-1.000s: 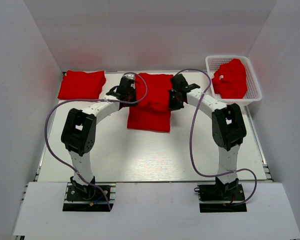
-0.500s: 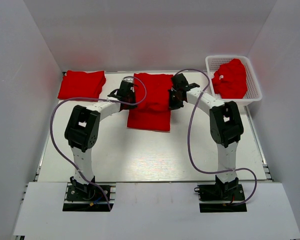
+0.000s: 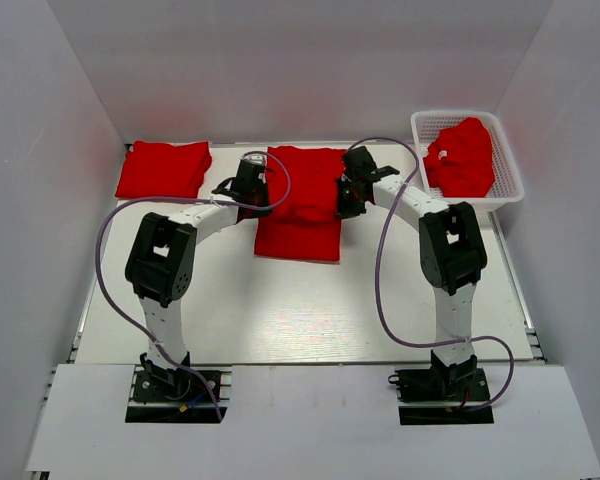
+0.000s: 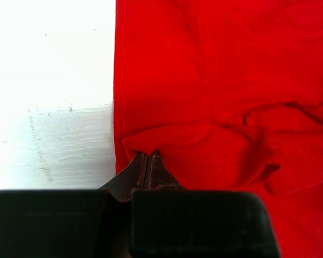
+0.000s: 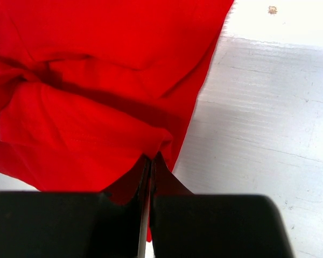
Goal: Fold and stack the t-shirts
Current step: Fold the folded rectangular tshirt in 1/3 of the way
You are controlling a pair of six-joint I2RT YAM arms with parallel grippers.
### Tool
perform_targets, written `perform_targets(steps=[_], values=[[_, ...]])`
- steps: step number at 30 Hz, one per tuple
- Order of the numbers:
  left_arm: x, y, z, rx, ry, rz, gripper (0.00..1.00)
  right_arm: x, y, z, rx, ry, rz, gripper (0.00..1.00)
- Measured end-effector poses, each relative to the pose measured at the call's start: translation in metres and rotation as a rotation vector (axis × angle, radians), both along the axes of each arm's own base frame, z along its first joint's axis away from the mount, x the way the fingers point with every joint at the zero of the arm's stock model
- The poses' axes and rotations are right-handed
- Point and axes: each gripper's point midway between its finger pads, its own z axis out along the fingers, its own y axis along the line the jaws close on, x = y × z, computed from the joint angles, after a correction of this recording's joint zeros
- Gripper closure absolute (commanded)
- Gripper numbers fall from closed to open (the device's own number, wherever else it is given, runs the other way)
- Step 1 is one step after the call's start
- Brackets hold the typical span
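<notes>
Tabletop (image 3: 280,310), white and scuffed, is occupied along its far side by three red shirts and a basket. Spread at the far middle, between the two grippers, the middle shirt (image 3: 302,205) is seen partly folded: its farther half is doubled into rumpled layers, and a flat part about as wide is extended toward the near edge. At the far right corner a white lattice basket (image 3: 510,172) is set, well apart from the middle shirt. At the far left corner a folded shirt (image 3: 164,168) is laid as a neat rectangle, also apart from the middle one. Inside the basket a crumpled shirt (image 3: 462,155) is heaped. The left gripper (image 4: 148,157) is shown closed, with a raised fold at the left edge of the middle shirt pinched between its jaws, just beside bare table. The right gripper (image 5: 151,160) is closed as well, and a fold at the same shirt's right edge is pinched between its jaws.
</notes>
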Motion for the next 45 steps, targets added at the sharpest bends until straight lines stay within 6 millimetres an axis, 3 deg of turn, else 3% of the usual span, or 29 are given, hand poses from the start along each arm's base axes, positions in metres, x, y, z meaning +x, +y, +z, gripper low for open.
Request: perform_targets(steps=[3,4,5,6,8,9,10,11,16,19,25,29,32,35,40,45], values=[[0.000,0.001,0.000,0.001,0.001,0.003,1.00,0.003,0.001,0.000,0.002,-0.003,-0.002,1.00],[0.001,0.002,0.000,0.002,0.001,0.005,0.95,0.005,0.001,0.000,0.003,-0.005,-0.004,1.00],[0.001,0.003,0.000,0.002,0.002,0.006,0.84,0.006,0.001,0.000,0.004,-0.006,-0.005,0.97],[0.002,0.003,0.000,0.003,0.001,0.005,0.62,0.007,0.001,-0.001,0.005,-0.005,-0.007,0.87],[0.003,0.003,0.001,0.003,0.001,0.008,0.31,0.008,0.000,0.000,0.004,-0.009,-0.006,0.69],[0.005,0.004,0.002,0.005,-0.001,0.010,0.09,0.009,-0.001,0.002,0.005,-0.010,-0.009,0.50],[0.007,0.004,0.003,0.003,-0.003,0.014,0.03,0.011,-0.001,0.004,0.009,-0.013,-0.011,0.23],[0.009,0.005,0.005,0.001,-0.006,0.024,0.00,0.014,0.000,0.008,0.013,-0.020,-0.010,0.10],[0.014,0.012,0.016,0.013,-0.020,0.046,0.00,0.032,0.006,0.038,0.032,-0.099,0.030,0.10],[0.007,0.020,0.029,0.021,-0.033,0.063,0.00,0.028,0.005,0.055,0.038,-0.131,0.053,0.10],[-0.032,0.038,0.089,-0.006,-0.099,0.087,0.00,-0.015,0.005,0.080,0.090,-0.145,0.147,0.10],[-0.067,0.051,0.113,-0.033,-0.129,0.106,0.00,-0.043,0.025,0.072,0.118,-0.127,0.254,0.10],[-0.098,0.059,0.102,-0.036,-0.095,0.107,0.00,-0.057,0.048,0.059,0.129,-0.104,0.333,0.10],[-0.123,0.063,0.078,-0.023,-0.025,0.096,0.00,-0.063,0.070,0.044,0.133,-0.079,0.393,0.10],[-0.156,0.071,0.042,0.008,0.103,0.082,0.00,-0.051,0.095,0.014,0.134,-0.055,0.434,0.10],[-0.170,0.074,0.035,0.014,0.145,0.079,0.00,-0.040,0.110,-0.008,0.131,-0.054,0.445,0.10]])
